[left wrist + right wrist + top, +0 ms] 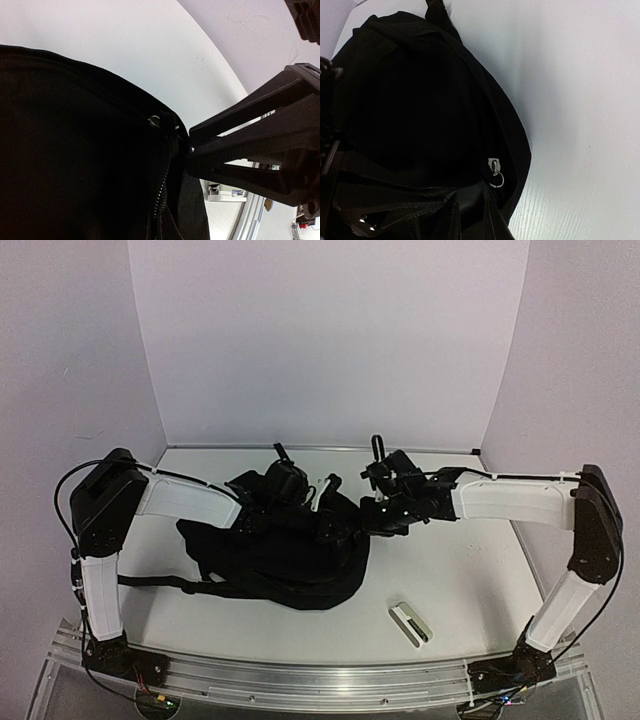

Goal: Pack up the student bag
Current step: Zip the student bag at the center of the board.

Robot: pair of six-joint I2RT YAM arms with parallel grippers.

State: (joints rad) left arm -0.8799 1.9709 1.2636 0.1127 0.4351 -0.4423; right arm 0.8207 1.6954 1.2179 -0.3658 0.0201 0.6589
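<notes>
Top view: large black soft fabric student bag [290, 560] lies slumped at the centre of the white table [470, 560]. One strap trails out at its 9 o'clock, towards the left arm's base.

Left gripper [191, 150]: at the bag's 2 to 3 o'clock. It is clenched, with the tips meeting on the bag's rim just beside the small metal zip slider [154, 120]. It looks to be nipping a thin fold of fabric.

Right gripper [372, 508]: over the bag's edge at about 2 o'clock. Its wrist view is too dark at the fingers, so I cannot tell whether it is holding anything, but it is partly open. The silver ring-shaped zip pull [496, 176] shows just beyond it and looks free.

A small white-and-black oblong object [410, 623] sits on the table at the bag's 4 o'clock, well apart from it. I cannot identify it.

Judgement: this is the mouth-opening or zip-working stage.

Risks:
- The left pinch is shallow, so the fold could slip out under any pull and the mouth would collapse.
- The fabric is limp, and tugging the zip without a counter-hold would drag the whole bag rather than run the slider.
- The two wrists are close together over the top of the bag and could collide.
- The trailing strap may snag the left arm.
</notes>
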